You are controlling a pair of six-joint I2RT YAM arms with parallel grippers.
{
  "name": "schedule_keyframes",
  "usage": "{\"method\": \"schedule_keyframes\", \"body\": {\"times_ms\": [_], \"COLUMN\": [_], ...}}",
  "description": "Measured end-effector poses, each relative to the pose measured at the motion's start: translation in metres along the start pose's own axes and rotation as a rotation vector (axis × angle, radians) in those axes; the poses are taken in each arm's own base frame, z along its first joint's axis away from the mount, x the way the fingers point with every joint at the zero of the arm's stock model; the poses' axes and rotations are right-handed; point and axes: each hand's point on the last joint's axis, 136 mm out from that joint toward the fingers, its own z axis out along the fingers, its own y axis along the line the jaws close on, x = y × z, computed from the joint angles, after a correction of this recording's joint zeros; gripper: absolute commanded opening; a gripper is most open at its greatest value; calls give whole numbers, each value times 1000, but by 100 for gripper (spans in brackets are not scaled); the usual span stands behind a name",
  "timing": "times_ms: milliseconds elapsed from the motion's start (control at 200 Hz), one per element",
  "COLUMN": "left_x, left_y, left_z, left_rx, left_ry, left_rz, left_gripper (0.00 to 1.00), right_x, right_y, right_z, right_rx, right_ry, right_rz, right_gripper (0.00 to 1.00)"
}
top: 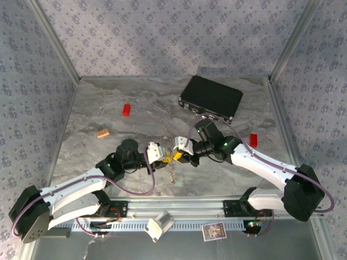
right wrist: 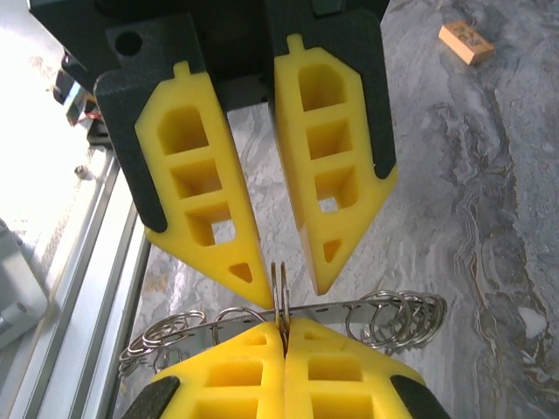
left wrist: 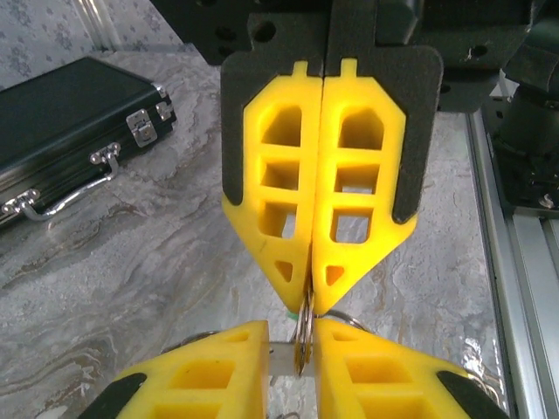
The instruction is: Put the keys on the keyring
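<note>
The keyring (right wrist: pixel 281 278) is a thin silvery ring seen edge-on, and it hangs above the table between both grippers (top: pixel 172 161). A metal strip (right wrist: pixel 397 307) strung with several small rings crosses behind it. My right gripper (right wrist: pixel 284 327) is shut on the ring's lower edge, and its yellow fingertips (left wrist: pixel 330 278) pinch the ring from above in the left wrist view. My left gripper (left wrist: pixel 293 336) is open, with the keyring (left wrist: pixel 303 336) in the gap between its fingers. A mint-green sliver (left wrist: pixel 293 308) shows beside the ring; I cannot tell if it is one of the keys.
A black case (top: pixel 211 97) lies at the back right. Two red blocks (top: pixel 126 110) (top: pixel 253 140) and a tan block (top: pixel 103 133) lie scattered on the marble table (top: pixel 146 108). An aluminium rail (top: pixel 179 208) runs along the near edge below the grippers.
</note>
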Motion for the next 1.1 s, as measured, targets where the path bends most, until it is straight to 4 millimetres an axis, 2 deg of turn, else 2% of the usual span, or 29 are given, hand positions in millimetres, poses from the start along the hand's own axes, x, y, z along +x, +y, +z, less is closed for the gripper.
{"method": "schedule_keyframes", "body": {"times_ms": [210, 735, 825, 949, 1024, 1099], "left_x": [10, 12, 11, 10, 10, 9], "left_y": [-3, -6, -7, -8, -8, -8], "left_z": [0, 2, 3, 3, 3, 3], "left_rx": [13, 40, 43, 50, 50, 52], "left_ry": [46, 53, 51, 48, 47, 44], "left_rz": [8, 6, 5, 4, 8, 8], "left_gripper": [20, 17, 14, 4, 0, 0], "right_x": [4, 5, 5, 4, 4, 3], "right_y": [4, 8, 8, 5, 4, 1], "right_z": [-1, 8, 8, 8, 7, 4], "right_rx": [0, -23, -19, -9, -6, 9], "right_ry": [59, 97, 102, 106, 106, 92], "right_rz": [-33, -65, -67, -69, -64, -54], "right_gripper": [0, 0, 0, 0, 16, 26]}}
